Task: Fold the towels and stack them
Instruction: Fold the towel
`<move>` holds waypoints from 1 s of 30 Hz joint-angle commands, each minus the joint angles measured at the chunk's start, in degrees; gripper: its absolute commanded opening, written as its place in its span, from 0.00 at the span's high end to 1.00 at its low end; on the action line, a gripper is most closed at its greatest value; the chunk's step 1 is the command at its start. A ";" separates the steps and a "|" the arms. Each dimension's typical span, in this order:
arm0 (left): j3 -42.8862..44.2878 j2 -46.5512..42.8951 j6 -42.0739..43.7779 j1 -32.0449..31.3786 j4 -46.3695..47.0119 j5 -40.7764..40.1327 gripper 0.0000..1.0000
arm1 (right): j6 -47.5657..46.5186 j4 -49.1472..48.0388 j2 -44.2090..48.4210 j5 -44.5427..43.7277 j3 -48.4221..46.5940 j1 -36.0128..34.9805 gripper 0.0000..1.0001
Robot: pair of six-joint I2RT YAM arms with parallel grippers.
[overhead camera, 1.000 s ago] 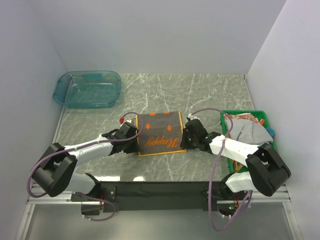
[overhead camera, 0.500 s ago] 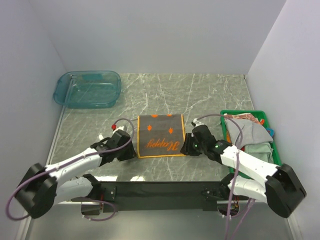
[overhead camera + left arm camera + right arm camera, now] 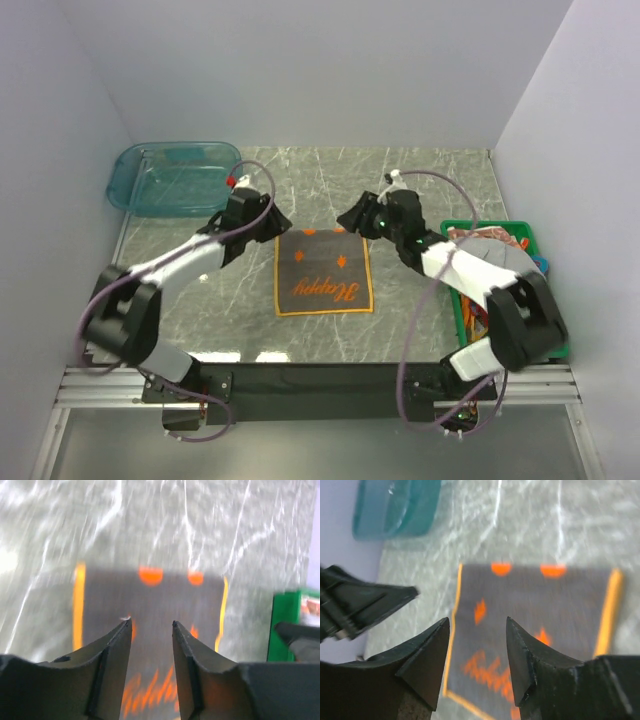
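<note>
Left gripper (image 3: 272,222) over the far-left corner of the dark orange-edged towel (image 3: 323,272), jaws parted to a moderate gap, nothing between them. Right gripper (image 3: 348,218) mirrored at the far-right corner, likewise parted and empty, tips pointing toward the left one. Seemingly well above the cloth rather than pressing on it, though hard to judge from the blurred wrist views. Towel lying flat on the marble table (image 3: 430,180), midway between the two arms, orange lettering (reading "Happy") toward the near edge, small orange shapes nearer the far edge. Clear teal tub (image 3: 175,178) well apart at the far left. Green crate (image 3: 450,227) at the right edge, heaped with more cloth: a pale grey towel (image 3: 495,262) on top, a red patterned towel (image 3: 492,236) just behind it.
</note>
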State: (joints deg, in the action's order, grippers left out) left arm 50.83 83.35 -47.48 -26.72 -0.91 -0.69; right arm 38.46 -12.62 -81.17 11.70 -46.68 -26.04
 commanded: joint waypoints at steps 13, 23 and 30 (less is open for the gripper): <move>8.94 26.51 2.84 4.39 10.66 4.38 0.61 | 5.75 -17.79 -25.09 1.75 -3.25 6.09 0.49; 10.34 20.73 6.95 4.22 4.52 0.87 0.48 | -5.90 -5.51 -19.84 -1.51 -7.27 6.79 0.49; 19.47 17.55 14.25 4.22 -6.38 -3.09 0.31 | -22.01 18.82 -19.64 -6.96 -21.07 6.79 0.49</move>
State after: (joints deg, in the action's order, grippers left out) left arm 64.71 104.07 -38.76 -22.57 -1.91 -0.60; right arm 26.52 -5.19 -102.74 8.51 -61.43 -19.44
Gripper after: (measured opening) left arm 0.682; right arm 0.513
